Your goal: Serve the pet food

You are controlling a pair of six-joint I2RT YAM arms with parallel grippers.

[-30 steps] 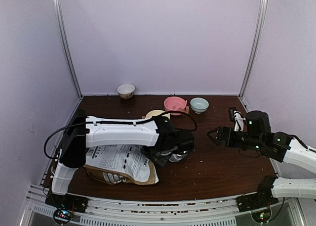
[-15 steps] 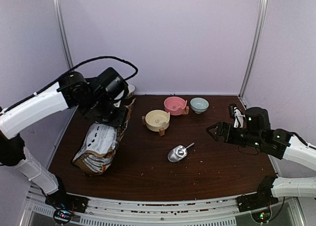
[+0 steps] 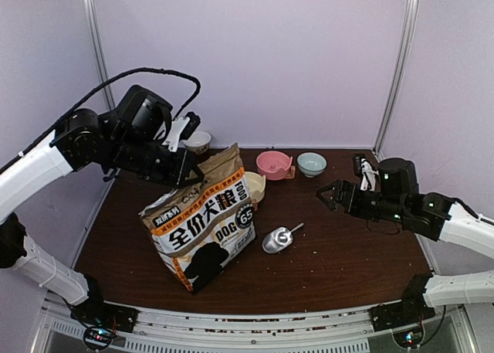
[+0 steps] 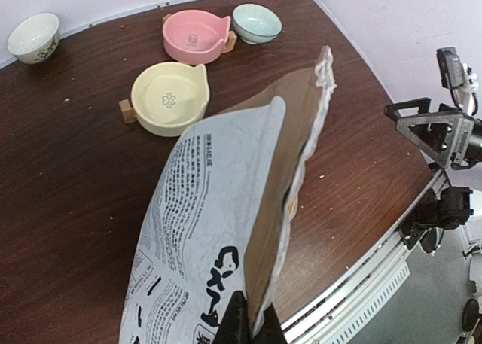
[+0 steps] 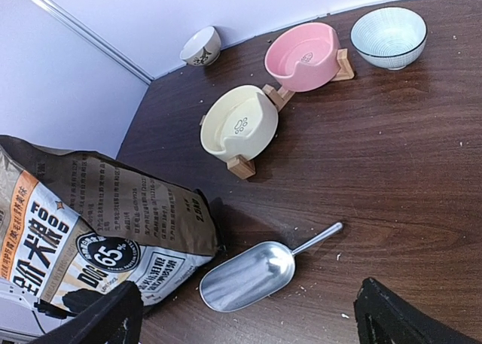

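Observation:
No kibble shows; it is hidden inside the large printed bag (image 3: 204, 222). The bag stands upright on the table. My left gripper (image 3: 191, 174) is shut on its top edge; in the left wrist view the fingers (image 4: 239, 321) pinch the bag (image 4: 218, 223) at its open top. The silver scoop (image 3: 279, 239) lies empty on the table just right of the bag, also in the right wrist view (image 5: 252, 275). My right gripper (image 3: 330, 195) is open and empty, above the table to the right of the scoop, jaws wide apart (image 5: 248, 318).
A yellow bowl on a wooden stand (image 3: 255, 184) is partly behind the bag. A pink bowl (image 3: 274, 164), a pale blue bowl (image 3: 311, 164) and a small white bowl (image 3: 198, 141) stand at the back. Crumbs dot the table (image 3: 340, 260).
The bag went from lying flat at the front left to standing upright near the middle, lifted by my left gripper. My right gripper shifted slightly left.

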